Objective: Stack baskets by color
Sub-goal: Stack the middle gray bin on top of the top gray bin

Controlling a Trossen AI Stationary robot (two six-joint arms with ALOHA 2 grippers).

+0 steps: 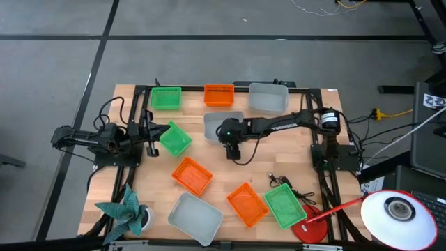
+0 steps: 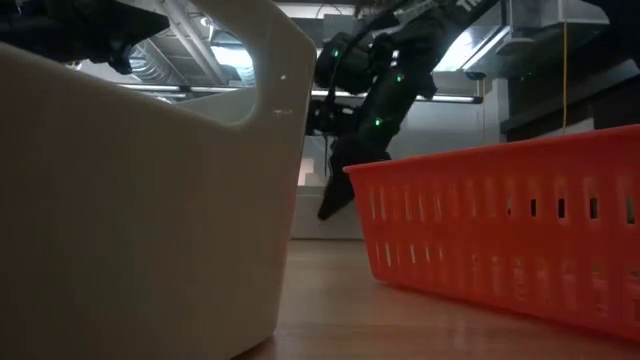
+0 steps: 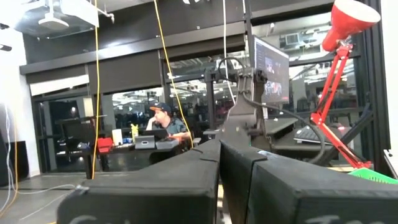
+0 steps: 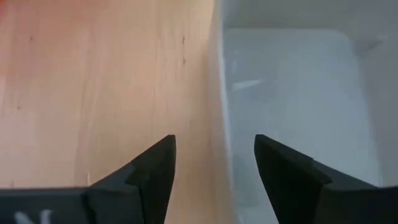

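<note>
Nine baskets lie on the wooden table. Along the far edge stand a green basket point(image 1: 166, 97), an orange one point(image 1: 219, 95) and a pale grey one point(image 1: 268, 97). A second grey basket point(image 1: 214, 123) point(image 4: 298, 93) rests at the centre. My right gripper point(image 1: 228, 141) point(image 4: 214, 155) point(image 2: 335, 195) is open and points down at it. One finger is outside its near wall point(image 4: 217, 112) and one above its inside, and neither touches. More green point(image 1: 175, 139) point(image 1: 284, 205), orange point(image 1: 191, 175) point(image 1: 247, 204) and grey point(image 1: 196, 218) baskets lie nearer. My left gripper point(image 1: 150, 132) point(image 3: 221, 174) waits shut at the left.
A red lamp point(image 1: 327, 217) with a white head point(image 1: 397, 213) stands at the near right corner. A teal-leaved plant in a white pot is at the near left corner. A dark cable point(image 1: 279, 183) lies by the near green basket. Bare wood shows between the central baskets.
</note>
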